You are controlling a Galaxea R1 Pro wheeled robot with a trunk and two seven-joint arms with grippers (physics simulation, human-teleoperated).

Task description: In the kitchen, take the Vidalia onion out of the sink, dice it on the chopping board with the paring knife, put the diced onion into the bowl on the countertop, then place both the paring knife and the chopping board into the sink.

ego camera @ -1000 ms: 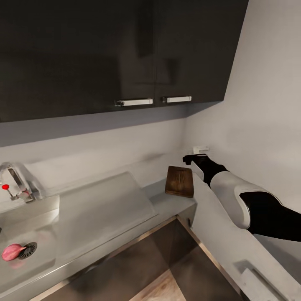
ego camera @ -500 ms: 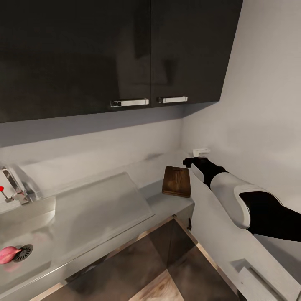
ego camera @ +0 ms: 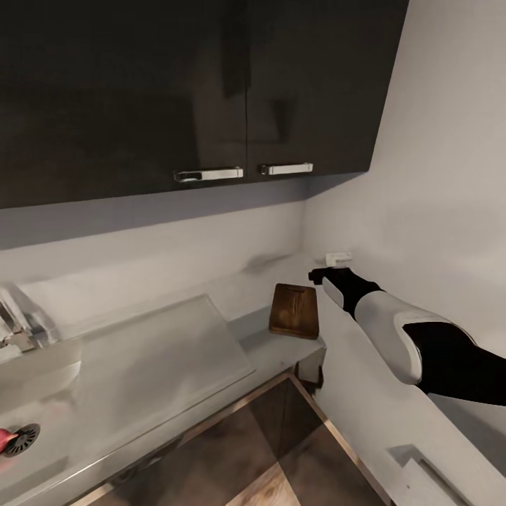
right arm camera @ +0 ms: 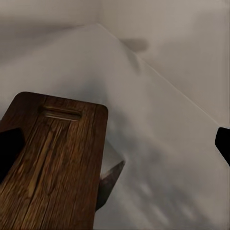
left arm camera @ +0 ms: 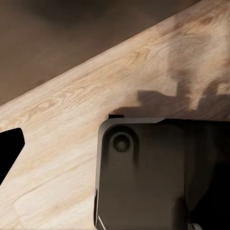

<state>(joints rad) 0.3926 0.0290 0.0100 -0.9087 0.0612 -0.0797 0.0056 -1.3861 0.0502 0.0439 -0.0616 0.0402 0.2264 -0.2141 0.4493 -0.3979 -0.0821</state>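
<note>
Right pincer [ego camera: 318, 273]: we reach over the corner; from the head we cannot tell its gap
Head view: our look slid right; chopping board [ego camera: 294, 310] close; Vidalia onion [ego camera: 5, 439] at the edge, in the sink [ego camera: 42, 372]
Right wrist: tips wide apart; board just below
Left wrist: wood floor [left arm camera: 72, 120]

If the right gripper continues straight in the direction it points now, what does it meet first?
Probably the grey countertop in the corner, just beside the chopping board. The right gripper, open, looks down past the board's edge, with the wall behind. Depth is unclear, so it could clip the board.
</note>
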